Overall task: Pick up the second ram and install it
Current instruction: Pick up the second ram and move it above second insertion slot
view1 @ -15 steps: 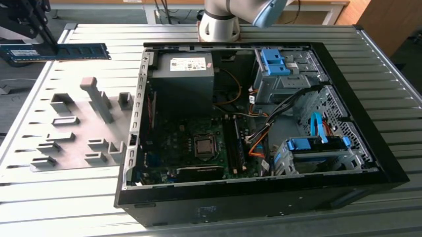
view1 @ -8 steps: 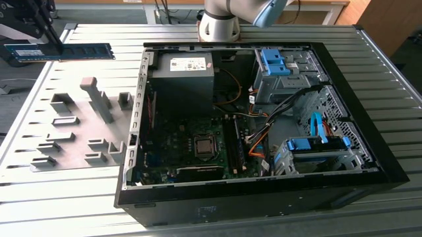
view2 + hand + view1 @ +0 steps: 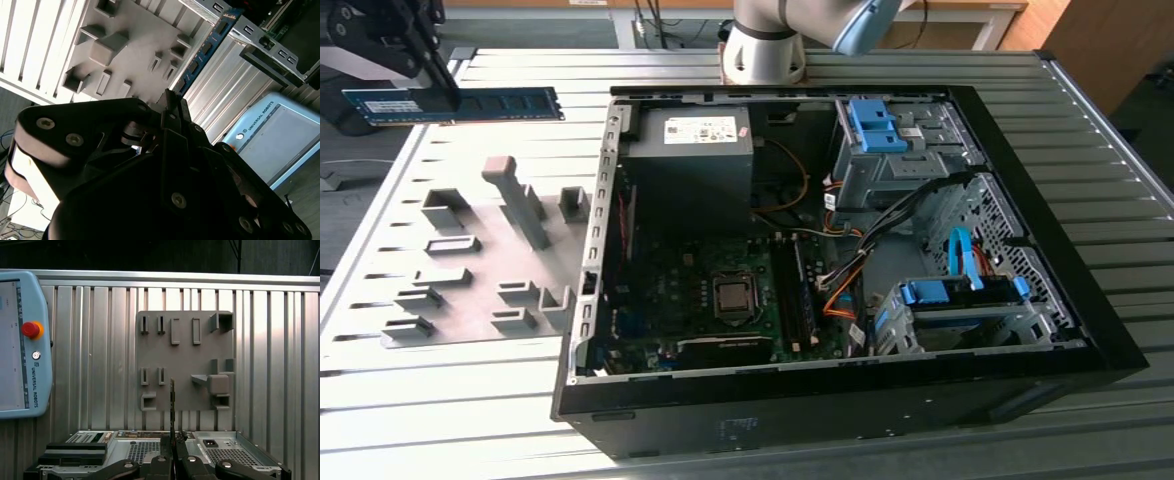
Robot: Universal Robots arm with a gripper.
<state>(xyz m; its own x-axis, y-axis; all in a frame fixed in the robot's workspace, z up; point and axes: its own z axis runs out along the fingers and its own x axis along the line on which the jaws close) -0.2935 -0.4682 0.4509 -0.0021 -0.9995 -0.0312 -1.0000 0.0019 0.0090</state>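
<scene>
Blue, thin and flat, the second ram [image 3: 507, 103] sits clamped in black jaws above the ribbed metal table [image 3: 467, 415].

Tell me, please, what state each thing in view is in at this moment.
second ram: held level in the air, clear of the holder plate, not yet installed.
gripper: shut on the second ram.
computer case: lying on its side, side panel off, inside exposed.
holder plate: lying flat beside the computer case.
</scene>
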